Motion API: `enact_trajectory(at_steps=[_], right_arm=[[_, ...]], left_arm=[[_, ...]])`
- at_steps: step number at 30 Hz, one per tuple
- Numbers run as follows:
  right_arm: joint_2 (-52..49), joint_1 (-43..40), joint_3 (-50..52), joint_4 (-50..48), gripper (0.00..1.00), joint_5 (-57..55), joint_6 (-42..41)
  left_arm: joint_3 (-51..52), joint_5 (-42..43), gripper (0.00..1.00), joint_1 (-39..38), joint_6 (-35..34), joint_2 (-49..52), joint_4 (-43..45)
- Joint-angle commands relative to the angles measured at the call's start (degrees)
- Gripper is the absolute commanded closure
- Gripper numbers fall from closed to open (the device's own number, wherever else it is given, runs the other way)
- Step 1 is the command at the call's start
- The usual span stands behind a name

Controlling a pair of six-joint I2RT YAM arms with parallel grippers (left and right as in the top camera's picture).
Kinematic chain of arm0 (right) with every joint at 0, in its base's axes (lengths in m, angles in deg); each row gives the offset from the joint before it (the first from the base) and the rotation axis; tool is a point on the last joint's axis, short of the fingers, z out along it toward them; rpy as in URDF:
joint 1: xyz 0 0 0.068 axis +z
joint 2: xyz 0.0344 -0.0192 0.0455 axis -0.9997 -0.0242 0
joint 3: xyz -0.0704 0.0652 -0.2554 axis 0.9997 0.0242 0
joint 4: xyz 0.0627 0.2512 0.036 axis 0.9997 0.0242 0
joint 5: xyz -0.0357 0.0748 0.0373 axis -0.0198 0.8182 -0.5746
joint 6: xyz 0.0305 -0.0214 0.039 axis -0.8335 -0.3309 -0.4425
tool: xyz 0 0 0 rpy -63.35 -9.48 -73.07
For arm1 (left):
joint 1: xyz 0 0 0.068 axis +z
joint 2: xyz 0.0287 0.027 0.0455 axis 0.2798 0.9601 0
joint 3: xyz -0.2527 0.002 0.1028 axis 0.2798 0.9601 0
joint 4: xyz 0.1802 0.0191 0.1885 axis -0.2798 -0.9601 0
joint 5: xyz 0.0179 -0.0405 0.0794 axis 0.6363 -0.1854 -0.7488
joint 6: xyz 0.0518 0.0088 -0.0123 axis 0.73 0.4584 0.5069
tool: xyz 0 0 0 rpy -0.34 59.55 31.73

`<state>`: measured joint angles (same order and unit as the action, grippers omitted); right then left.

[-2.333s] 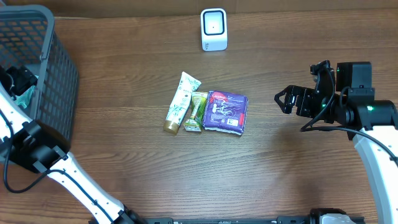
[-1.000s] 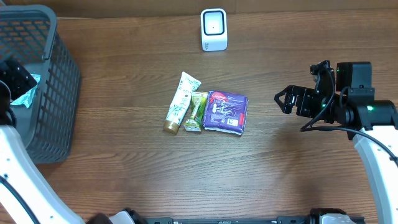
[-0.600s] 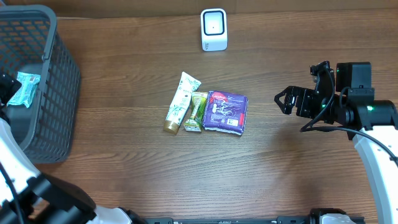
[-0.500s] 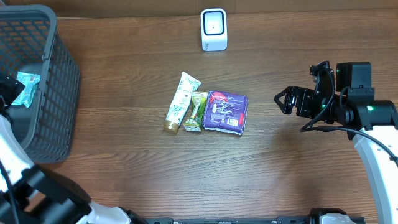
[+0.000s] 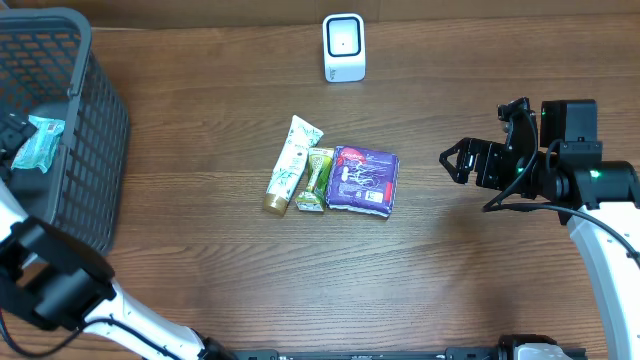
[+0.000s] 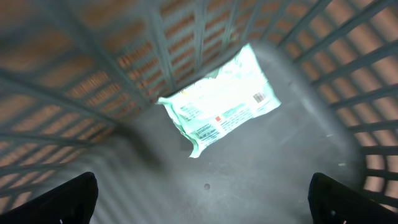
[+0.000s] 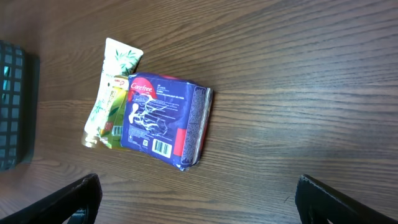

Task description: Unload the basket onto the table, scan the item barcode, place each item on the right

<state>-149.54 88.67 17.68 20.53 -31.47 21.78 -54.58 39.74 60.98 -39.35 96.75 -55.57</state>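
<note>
A white barcode scanner (image 5: 343, 47) stands at the table's far edge. Mid-table lie a white tube (image 5: 290, 165), a green sachet (image 5: 317, 180) and a purple pack (image 5: 364, 180), side by side. The purple pack (image 7: 165, 121) shows its barcode in the right wrist view. My right gripper (image 5: 455, 160) hovers open to the right of them, holding nothing. My left gripper (image 6: 202, 205) is open above the floor of the grey basket (image 6: 261, 180). A teal packet (image 6: 217, 109) lies loose there, barcode up, clear of both fingertips (image 6: 65, 199).
The grey mesh basket (image 5: 95, 120) fills the table's far left corner, with the teal packet (image 5: 38, 143) inside it. Its walls surround my left gripper on all sides. The left arm's links (image 5: 60, 290) cross the near left corner.
My left gripper has opened wide and let go of the teal packet, which now rests in the basket. The left arm has shifted at the left edge. The right arm has not moved.
</note>
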Motion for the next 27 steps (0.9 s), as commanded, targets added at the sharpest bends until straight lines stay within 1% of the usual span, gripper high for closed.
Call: enact_trajectory(at_steps=[1, 7, 11, 13, 23, 26, 27], right_arm=[[0.2, 0.3, -0.9, 0.1, 0.0, 0.9, 0.0], [0.2, 0.3, -0.9, 0.5, 0.0, 0.9, 0.0], [0.2, 0.3, -0.9, 0.7, 0.0, 0.9, 0.0], [0.2, 0.3, -0.9, 0.7, 0.0, 0.9, -0.2], [0.2, 0.3, -0.9, 0.9, 0.0, 0.9, -0.7], [0.2, 0.3, -0.9, 0.9, 0.0, 0.9, -1.5], [0.2, 0.3, -0.9, 0.9, 0.0, 0.9, -1.5]], left_arm=[[-0.2, -3.6, 0.0, -2.4, 5.3, 5.4, 1.5], [-0.2, -4.6, 0.0, -5.0, 11.4, 10.0, 8.1], [-0.2, -4.6, 0.0, -6.2, 21.4, 13.9, 11.3], [-0.2, -4.7, 0.01, -6.6, 24.3, 16.0, 11.8], [-0.2, -6.5, 0.0, -6.1, 24.2, 19.5, 13.7], [-0.2, -9.7, 0.0, -6.0, 24.2, 19.5, 14.1], [-0.2, -12.7, 0.0, -6.0, 24.3, 19.5, 15.1]])
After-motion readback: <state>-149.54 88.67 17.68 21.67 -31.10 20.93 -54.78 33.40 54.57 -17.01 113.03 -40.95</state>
